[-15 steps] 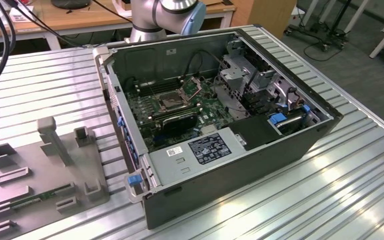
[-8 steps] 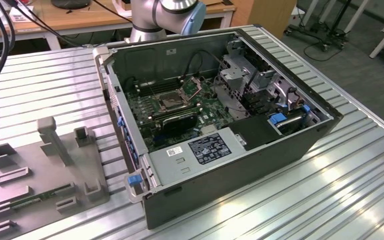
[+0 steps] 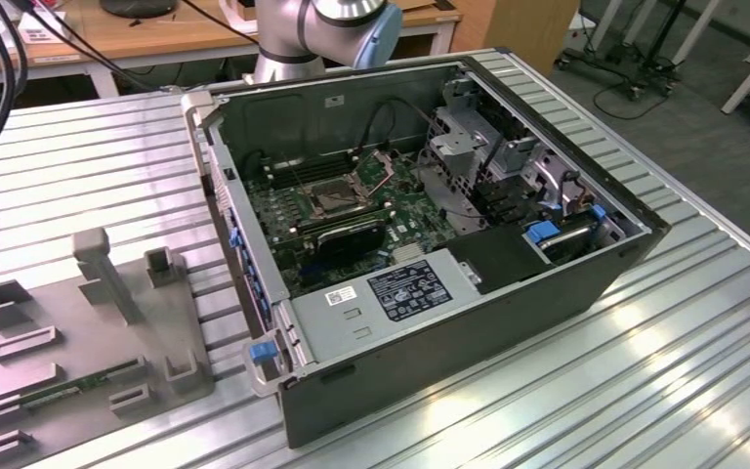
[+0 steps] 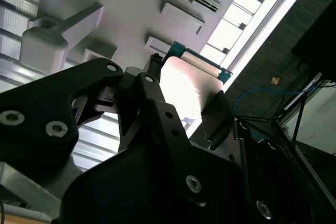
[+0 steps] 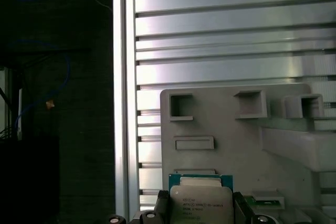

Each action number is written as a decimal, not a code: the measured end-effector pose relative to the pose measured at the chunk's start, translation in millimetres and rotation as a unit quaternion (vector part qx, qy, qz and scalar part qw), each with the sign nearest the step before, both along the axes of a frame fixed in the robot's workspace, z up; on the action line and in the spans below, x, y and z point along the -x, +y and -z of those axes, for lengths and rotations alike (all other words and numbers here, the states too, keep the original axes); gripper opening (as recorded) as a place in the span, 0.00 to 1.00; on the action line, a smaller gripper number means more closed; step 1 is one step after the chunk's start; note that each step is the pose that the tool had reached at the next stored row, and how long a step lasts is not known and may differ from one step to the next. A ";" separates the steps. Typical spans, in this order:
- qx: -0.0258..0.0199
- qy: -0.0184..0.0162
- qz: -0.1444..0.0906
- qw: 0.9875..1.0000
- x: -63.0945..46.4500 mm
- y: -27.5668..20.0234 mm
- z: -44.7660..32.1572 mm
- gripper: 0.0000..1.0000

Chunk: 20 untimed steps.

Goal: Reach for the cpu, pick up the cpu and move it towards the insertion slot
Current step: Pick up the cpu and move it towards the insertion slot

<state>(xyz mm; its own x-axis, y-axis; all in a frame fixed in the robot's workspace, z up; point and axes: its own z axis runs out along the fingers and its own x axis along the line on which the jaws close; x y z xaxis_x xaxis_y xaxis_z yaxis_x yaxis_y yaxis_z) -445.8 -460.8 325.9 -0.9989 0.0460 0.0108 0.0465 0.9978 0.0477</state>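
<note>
End effector (image 5: 202, 206) pinching the cpu (image 5: 202, 199) above the grey tray (image 5: 220, 124); in the exterior view the insertion slot (image 3: 329, 200) lies at its three o'clock, inside the computer case (image 3: 506, 322).

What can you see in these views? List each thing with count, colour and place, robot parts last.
table: one, silver, beneath all.
tray: one, grey, on the table at the exterior view's left.
memory stick: one, green, lying in the tray.
computer case: one, dark, open, on the table.
insertion slot: one, silver-framed, on the green board in the case.
cpu: one, silvery top, held over the tray.
gripper: one, black, shut on the cpu.
arm: one, silver and blue, behind the case.
</note>
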 end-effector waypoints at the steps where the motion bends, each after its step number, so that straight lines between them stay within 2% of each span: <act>1: 0.000 0.000 0.000 1.000 0.0 0.0 -0.4 0.55; 19: 0.000 0.000 0.000 1.000 0.0 0.0 -5.6 0.55; 20: 0.000 0.000 0.000 1.000 0.0 0.0 -19.8 0.55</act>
<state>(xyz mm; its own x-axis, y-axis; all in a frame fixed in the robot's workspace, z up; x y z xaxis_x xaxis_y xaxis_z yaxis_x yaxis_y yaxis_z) -445.8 -460.8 345.7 -0.9989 0.0460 0.0109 0.0465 0.9977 0.0484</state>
